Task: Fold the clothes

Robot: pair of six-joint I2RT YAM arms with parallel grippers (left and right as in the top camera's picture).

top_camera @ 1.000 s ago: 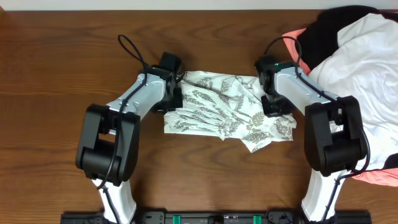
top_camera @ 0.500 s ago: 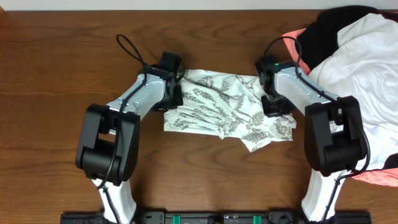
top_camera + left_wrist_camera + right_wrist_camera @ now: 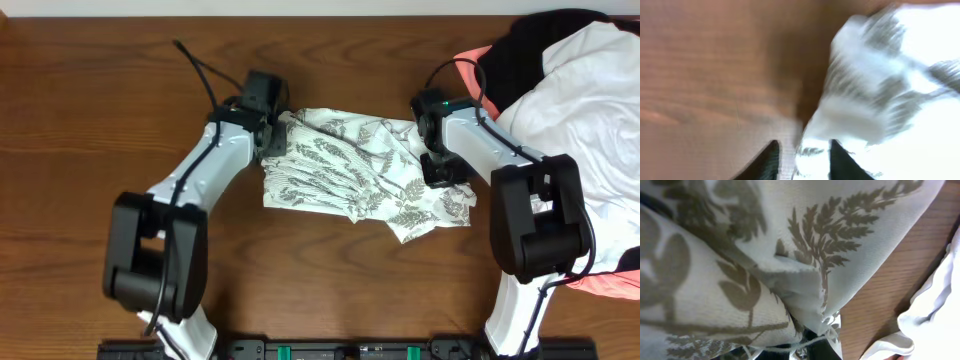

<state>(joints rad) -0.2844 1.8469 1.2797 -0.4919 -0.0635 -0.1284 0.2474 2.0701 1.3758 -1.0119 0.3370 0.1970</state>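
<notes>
The clothes [image 3: 355, 175], a white garment printed with grey-green fern leaves, lie crumpled at the table's middle between both arms. My left gripper [image 3: 270, 140] is at the garment's far left corner. In the blurred left wrist view its jaws [image 3: 802, 161] stand open, with the cloth's edge [image 3: 812, 152] lying loose between the fingertips [image 3: 771, 159]. My right gripper [image 3: 440, 172] sits on the garment's right side, shut on a bunched fold of the clothes [image 3: 790, 280]. That fold drapes over the dark fingers [image 3: 812, 350] and hides most of them.
A heap of other garments fills the right end of the table: plain white [image 3: 590, 120], black [image 3: 530, 50] and coral-pink [image 3: 600, 285]. Its white edge [image 3: 935, 305] lies close to my right gripper. Bare wooden table [image 3: 90, 130] stretches to the left.
The left gripper has opened and let go of the cloth's left corner, and its arm has swung up and to the left. The right arm and its grip have not changed.
</notes>
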